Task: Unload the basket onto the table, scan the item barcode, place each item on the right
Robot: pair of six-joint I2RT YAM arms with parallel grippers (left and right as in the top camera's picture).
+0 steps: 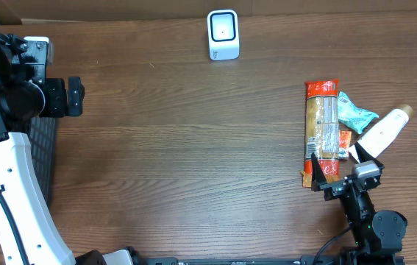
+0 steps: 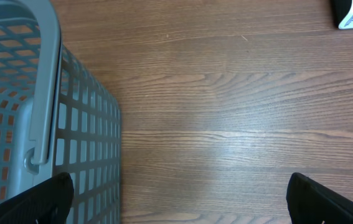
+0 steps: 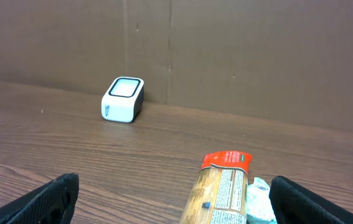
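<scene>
Looking down, the brown wood-grain table (image 1: 193, 147) carries a white barcode scanner (image 1: 223, 34) at its far edge and the orange packet (image 1: 321, 125) just ahead of the right gripper (image 1: 334, 165), jaws spread wide. Left wrist: the left gripper (image 2: 176, 205) is released beside a grey basket (image 2: 39, 124). Right wrist: a cardboard wall (image 3: 257, 56) stands behind the scanner.

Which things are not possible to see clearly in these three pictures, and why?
- Barcode on the long orange packet: overhead, print too small; right wrist, cut off by the bottom edge.
- Teal packet: label too small overhead; only a corner in right wrist.
- Grey basket: mostly hidden by the left arm overhead.
- Scanner: only a corner in left wrist.
</scene>
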